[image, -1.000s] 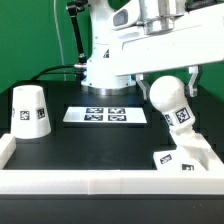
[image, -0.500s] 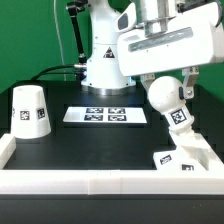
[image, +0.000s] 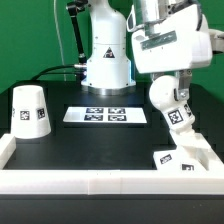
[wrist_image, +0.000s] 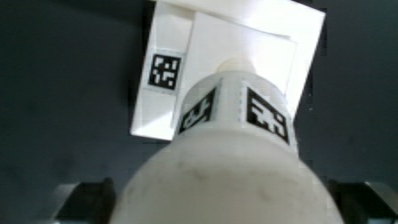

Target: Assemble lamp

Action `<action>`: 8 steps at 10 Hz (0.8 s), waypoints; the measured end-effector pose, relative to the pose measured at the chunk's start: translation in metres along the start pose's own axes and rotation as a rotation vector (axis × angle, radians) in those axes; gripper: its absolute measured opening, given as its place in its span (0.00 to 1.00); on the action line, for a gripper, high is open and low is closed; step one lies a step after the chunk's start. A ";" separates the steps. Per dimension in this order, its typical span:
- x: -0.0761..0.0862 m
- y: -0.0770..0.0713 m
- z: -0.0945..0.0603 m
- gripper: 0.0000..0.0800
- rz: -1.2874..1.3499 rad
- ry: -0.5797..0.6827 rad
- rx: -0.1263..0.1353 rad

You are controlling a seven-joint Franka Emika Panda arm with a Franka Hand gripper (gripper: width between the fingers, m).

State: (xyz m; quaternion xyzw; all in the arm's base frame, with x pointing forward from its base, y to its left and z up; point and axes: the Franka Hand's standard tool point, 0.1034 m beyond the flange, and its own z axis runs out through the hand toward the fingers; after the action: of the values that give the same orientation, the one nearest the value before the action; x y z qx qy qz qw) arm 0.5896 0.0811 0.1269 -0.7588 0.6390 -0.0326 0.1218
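My gripper [image: 166,84] is shut on the round end of the white bulb [image: 169,104] and holds it tilted, neck down, in the square base [image: 184,156] at the exterior view's right. In the wrist view the bulb [wrist_image: 228,140] fills the middle, its tagged neck pointing at the base [wrist_image: 231,50] beyond it, with dark fingers [wrist_image: 75,200] on both sides. The bulb's neck sits in the base's socket and touches it. The tapered shade [image: 29,110] stands on the table at the exterior view's left.
The marker board [image: 105,115] lies flat in the middle of the black table. A raised white rim [image: 100,182] runs along the table's front and sides. The robot's white base [image: 105,60] stands behind the marker board.
The arm's wrist has turned. The bulb has stayed in about the same place, still held in the base.
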 end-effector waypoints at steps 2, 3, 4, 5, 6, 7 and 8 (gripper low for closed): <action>-0.004 0.000 0.000 0.72 0.120 -0.013 -0.012; -0.005 0.000 0.000 0.72 0.211 -0.018 -0.016; -0.008 0.003 0.000 0.72 0.236 -0.017 -0.016; -0.008 0.002 -0.001 0.72 0.229 -0.017 -0.013; -0.009 0.003 0.000 0.72 0.221 -0.017 -0.014; -0.009 0.003 0.000 0.72 0.215 -0.017 -0.014; -0.009 0.003 0.000 0.72 0.211 -0.017 -0.014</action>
State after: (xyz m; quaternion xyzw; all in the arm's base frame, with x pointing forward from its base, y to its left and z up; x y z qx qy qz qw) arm 0.5856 0.0890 0.1275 -0.6885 0.7143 -0.0087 0.1249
